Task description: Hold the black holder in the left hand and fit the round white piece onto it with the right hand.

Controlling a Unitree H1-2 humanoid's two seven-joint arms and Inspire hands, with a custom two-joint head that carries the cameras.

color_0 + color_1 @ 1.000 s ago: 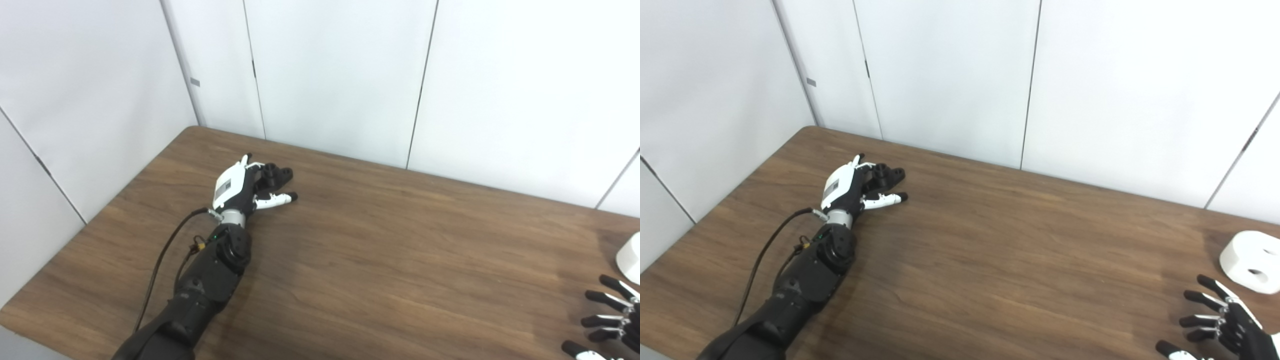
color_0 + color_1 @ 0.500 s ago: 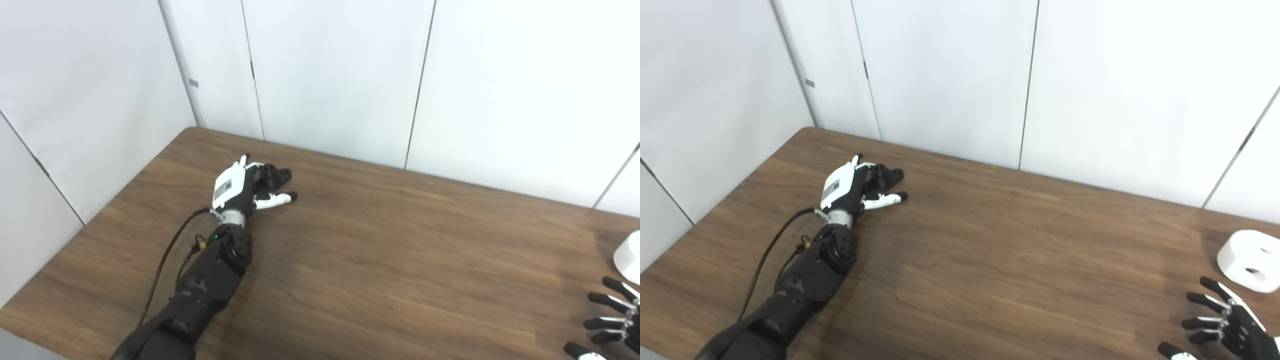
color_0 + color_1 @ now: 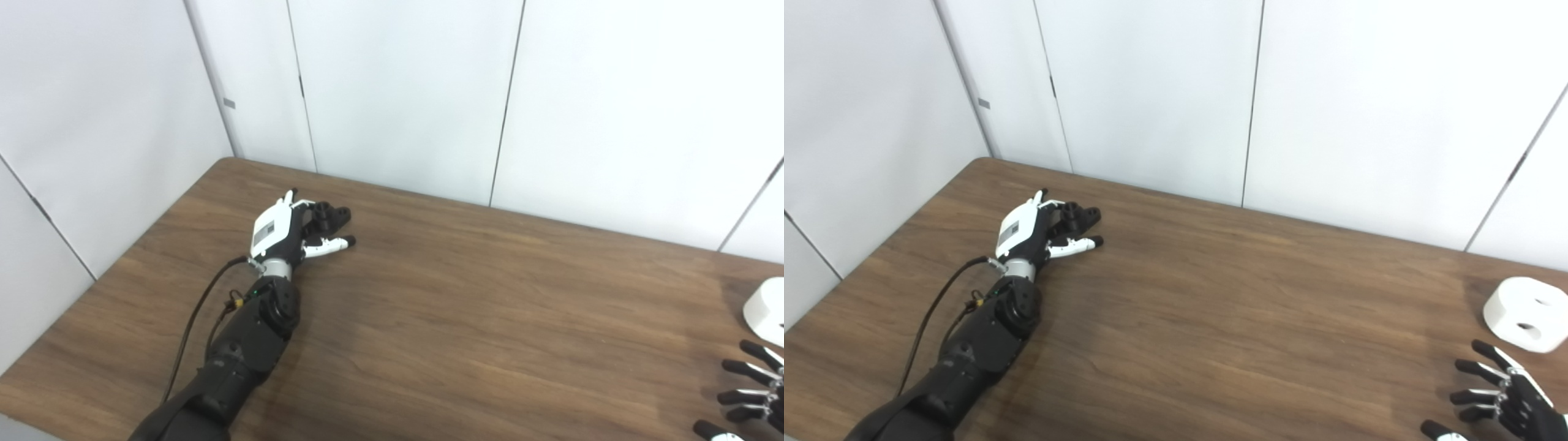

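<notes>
The black holder sits on the wooden table at the far left. My left hand lies against it, with the fingers curled behind the holder and the thumb stretched out in front, apart from it. The round white piece with holes in its top sits at the table's right edge; it also shows cut off in the left eye view. My right hand is open with its fingers spread, just in front of the white piece and not touching it.
White wall panels stand behind the table and along its left side. A black cable runs along my left forearm. The table's near left edge is in view.
The whole picture has shifted a little to the left, so the camera moved. My right hand has drifted slightly toward the lower right. My left hand stays at the holder.
</notes>
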